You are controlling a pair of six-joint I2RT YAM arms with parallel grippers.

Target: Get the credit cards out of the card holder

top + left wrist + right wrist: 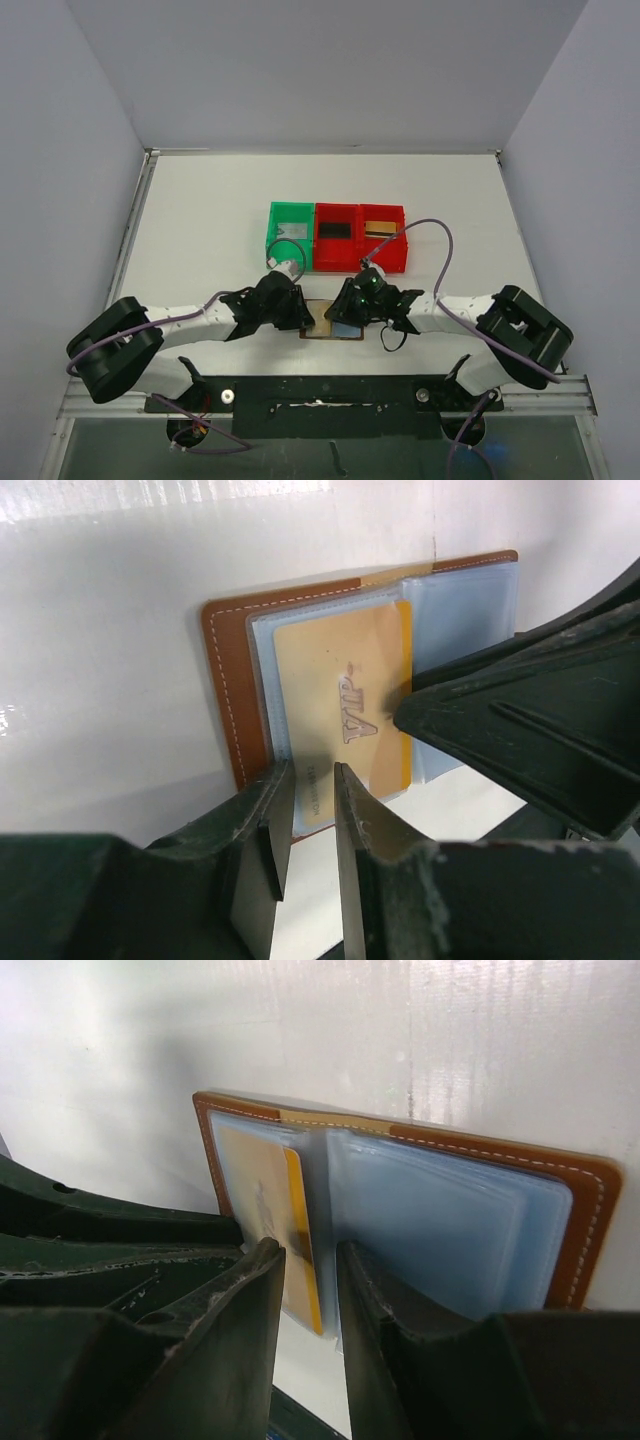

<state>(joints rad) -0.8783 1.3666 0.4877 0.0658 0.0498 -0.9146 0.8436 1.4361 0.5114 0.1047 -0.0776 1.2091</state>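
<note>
The brown leather folding card holder [328, 322] lies open on the white table [200, 230], at the middle of the near edge. Its long axis runs along that edge, and both arms reach in over it from either side. The gold plastic credit card [335, 700] sits under a clear blue-grey sleeve in the half on the left arm's side, so the left gripper [310, 815] is the nearer one. The card's long axis runs straight away from that gripper, and its near short edge shows in the slot between the fingers.

The left jaws are almost closed, and whether they actually pinch the card or its sleeve cannot be told. The right gripper [310, 1260] also shows only a slim slot. It hovers at the fold beside the card's inner edge, and any hold is unclear.

Toward the far edge stand three plastic bins:
- The green bin [270, 232] holds a pale grey card [290, 230].
- The middle red bin [318, 240] holds a black card [336, 230].
- The right red bin [402, 240] holds a tan card [378, 227].
</note>
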